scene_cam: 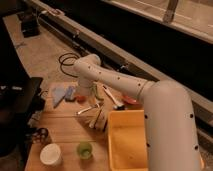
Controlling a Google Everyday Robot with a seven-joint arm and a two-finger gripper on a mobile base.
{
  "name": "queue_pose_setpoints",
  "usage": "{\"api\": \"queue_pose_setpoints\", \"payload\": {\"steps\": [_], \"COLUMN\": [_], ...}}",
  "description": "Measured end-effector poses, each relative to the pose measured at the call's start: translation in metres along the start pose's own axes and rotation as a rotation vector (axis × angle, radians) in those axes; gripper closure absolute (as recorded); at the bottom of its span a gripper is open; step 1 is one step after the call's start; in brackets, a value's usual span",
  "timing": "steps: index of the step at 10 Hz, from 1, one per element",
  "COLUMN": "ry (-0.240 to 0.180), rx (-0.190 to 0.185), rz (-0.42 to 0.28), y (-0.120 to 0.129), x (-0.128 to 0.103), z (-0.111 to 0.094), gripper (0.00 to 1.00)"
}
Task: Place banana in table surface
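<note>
The banana [98,120], a small tan bunch of stubby fingers, lies on the wooden table surface [62,127], just left of the yellow tub. My white arm reaches from the lower right, over the table, to a bend at the far edge. From there it comes down to the gripper [82,96]. The gripper hangs low over the table's far side, between a blue cloth and a slim green vegetable [95,92]. It is a short way beyond the banana and apart from it. A silver spoon [87,109] lies between the gripper and the banana.
A big yellow tub [127,142] fills the table's right front. An orange bowl [131,100] and a black-handled utensil [113,98] lie at the far right. The blue cloth [63,94] is at the far left. A white bowl [50,154] and a green cup [84,149] stand at the front.
</note>
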Motion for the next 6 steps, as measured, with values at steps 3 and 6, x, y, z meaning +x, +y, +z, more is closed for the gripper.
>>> {"api": "queue_pose_setpoints", "payload": {"steps": [3, 6], "ry": [0.001, -0.009], "rx": [0.001, -0.013], "rz": [0.003, 0.016], "y": [0.0013, 0.0028], "x": [0.0011, 0.0003], "z": [-0.0012, 0.0034], "gripper": [0.2, 0.2]}}
